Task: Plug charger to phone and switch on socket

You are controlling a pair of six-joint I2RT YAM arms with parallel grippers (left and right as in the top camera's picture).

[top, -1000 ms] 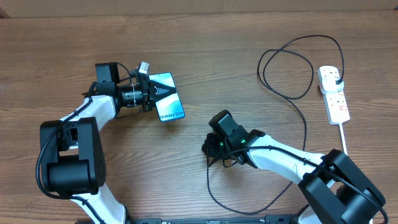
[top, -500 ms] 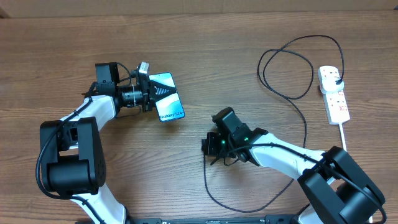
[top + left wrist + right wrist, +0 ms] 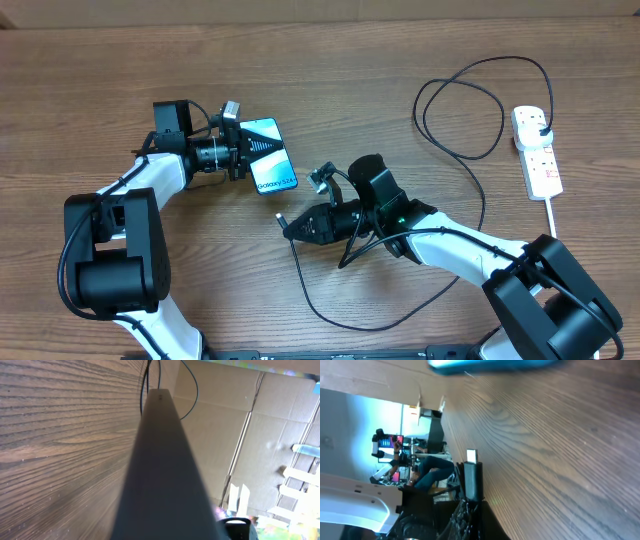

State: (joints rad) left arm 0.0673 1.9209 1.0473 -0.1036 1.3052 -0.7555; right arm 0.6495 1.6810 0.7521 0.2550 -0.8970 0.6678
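The thin black charger cable's connector tip (image 3: pixel 284 219), pinched in our right jaws, hangs near the slim blue-screened phone (image 3: pixel 270 158) clamped in our left jaws. Plugging-in is underway; next we must align tip with port.

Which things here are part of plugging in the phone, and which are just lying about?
For the job:
- phone, in left gripper
- charger, tip in right gripper
- socket

Just lying about:
- cardboard boxes behind the table
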